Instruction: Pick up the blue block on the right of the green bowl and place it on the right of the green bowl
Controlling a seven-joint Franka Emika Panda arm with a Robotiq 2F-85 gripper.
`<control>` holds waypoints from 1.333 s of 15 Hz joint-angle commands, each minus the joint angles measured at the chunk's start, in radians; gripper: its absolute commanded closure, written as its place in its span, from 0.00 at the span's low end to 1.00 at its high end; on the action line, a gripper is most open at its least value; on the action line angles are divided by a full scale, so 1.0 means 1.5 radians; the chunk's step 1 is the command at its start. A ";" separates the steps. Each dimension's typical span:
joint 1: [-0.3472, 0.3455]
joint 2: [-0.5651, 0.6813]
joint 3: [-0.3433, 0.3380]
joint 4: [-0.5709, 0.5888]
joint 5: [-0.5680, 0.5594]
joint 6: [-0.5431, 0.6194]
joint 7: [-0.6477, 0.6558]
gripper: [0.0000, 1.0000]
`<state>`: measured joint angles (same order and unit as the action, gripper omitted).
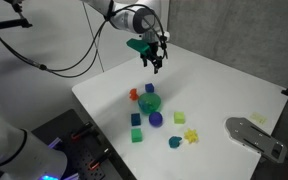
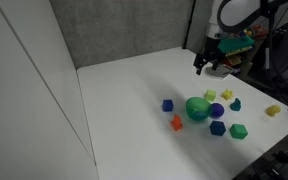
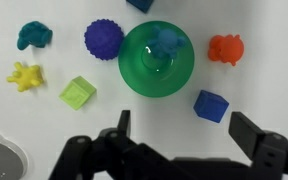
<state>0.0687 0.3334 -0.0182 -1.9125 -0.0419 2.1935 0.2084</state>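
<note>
The wrist view looks straight down from close above the gripper (image 3: 184,125), which fills the bottom edge, with the green bowl (image 3: 134,65) just ahead of it. In an exterior view the camera sits high and far back, facing the gripper (image 1: 156,66) across the table (image 1: 214,90). In an exterior view set lower, the gripper (image 2: 206,68) stands beyond the bowl. All three views share the bowl and the toys (image 3: 102,40) beside it.

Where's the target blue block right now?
In the wrist view the blue block sits lower right of the green bowl, below the orange piece, touching neither. In an exterior view it lies left of the bowl.
</note>
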 commanded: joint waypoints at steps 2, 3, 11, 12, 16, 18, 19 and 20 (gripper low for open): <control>-0.039 -0.123 -0.006 -0.112 0.013 -0.022 -0.055 0.00; -0.045 -0.148 -0.008 -0.130 0.012 -0.026 -0.063 0.00; -0.074 -0.300 -0.023 -0.158 0.028 -0.179 -0.102 0.00; -0.074 -0.311 -0.023 -0.150 0.029 -0.198 -0.100 0.00; -0.072 -0.351 -0.021 -0.127 0.036 -0.237 -0.095 0.00; -0.072 -0.360 -0.023 -0.122 0.041 -0.244 -0.099 0.00; -0.072 -0.362 -0.024 -0.124 0.042 -0.244 -0.108 0.00; -0.073 -0.358 -0.020 -0.133 0.030 -0.227 -0.093 0.00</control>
<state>-0.0348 -0.2039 -0.0526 -2.1145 0.0027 1.8556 0.0705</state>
